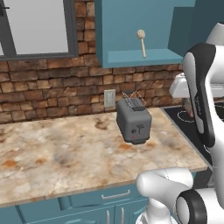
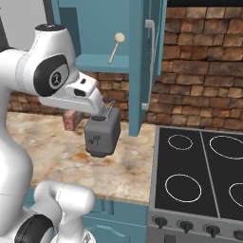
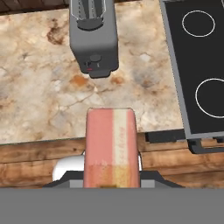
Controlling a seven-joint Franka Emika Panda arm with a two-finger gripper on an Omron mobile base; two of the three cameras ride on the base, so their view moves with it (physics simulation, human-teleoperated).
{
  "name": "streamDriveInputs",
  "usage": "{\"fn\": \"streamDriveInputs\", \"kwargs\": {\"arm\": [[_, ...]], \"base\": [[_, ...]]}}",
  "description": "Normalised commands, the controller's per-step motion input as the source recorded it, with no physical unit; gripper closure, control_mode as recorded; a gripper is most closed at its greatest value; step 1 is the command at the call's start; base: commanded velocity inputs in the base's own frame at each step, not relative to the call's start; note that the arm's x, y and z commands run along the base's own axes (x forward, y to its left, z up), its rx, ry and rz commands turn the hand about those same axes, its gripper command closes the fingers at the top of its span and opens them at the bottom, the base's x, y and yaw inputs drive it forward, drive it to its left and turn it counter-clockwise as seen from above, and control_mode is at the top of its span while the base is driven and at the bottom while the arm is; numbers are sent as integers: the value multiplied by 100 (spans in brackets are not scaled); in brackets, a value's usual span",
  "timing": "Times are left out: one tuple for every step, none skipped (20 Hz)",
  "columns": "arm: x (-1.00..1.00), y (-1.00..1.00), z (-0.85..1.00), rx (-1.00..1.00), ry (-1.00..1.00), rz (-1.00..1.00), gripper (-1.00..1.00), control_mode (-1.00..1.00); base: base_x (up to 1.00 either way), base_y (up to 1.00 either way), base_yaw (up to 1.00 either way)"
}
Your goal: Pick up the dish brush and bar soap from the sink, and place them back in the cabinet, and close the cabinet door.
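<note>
My gripper point(image 3: 111, 177) is shut on the bar soap point(image 3: 111, 144), a pinkish-red block with a paler stripe that hides the fingertips. It hangs above the counter's front edge, in front of the toaster. From the right base view the bar soap point(image 2: 71, 120) pokes out under the white hand, left of the toaster, with the gripper point(image 2: 74, 115) around it. The dish brush point(image 1: 141, 41) point(image 2: 116, 46) leans upright inside the open teal cabinet point(image 1: 127, 26), resting on its shelf floor. The cabinet door point(image 2: 138, 71) stands swung open, edge-on, with its silver handle running down its outer face.
A dark grey toaster point(image 1: 133, 120) point(image 2: 101, 133) point(image 3: 94, 43) stands on the marble counter point(image 1: 61, 153) below the cabinet. A black stove point(image 2: 199, 175) point(image 3: 199, 65) adjoins the counter on the right. Behind them runs a brick wall with a socket point(image 1: 109, 98).
</note>
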Motion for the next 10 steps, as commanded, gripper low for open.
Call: {"fn": "streamDriveInputs", "kwargs": {"arm": [[30,11,34,0,-10,0,100,-100],[36,13,36,0,-12,0,100,-100],[35,15,31,0,-13,0,100,-100],[31,11,24,0,-13,0,100,-100],[26,9,26,0,-17,0,100,-100],[23,8,29,0,-18,0,100,-100],[29,8,29,0,-17,0,100,-100],[35,12,30,0,-17,0,100,-100],[35,14,31,0,-16,0,100,-100],[33,14,31,0,-16,0,100,-100]], "base": [[0,0,0],[0,0,0],[0,0,0],[0,0,0],[0,0,0],[0,0,0],[0,0,0],[0,0,0],[0,0,0],[0,0,0]]}}
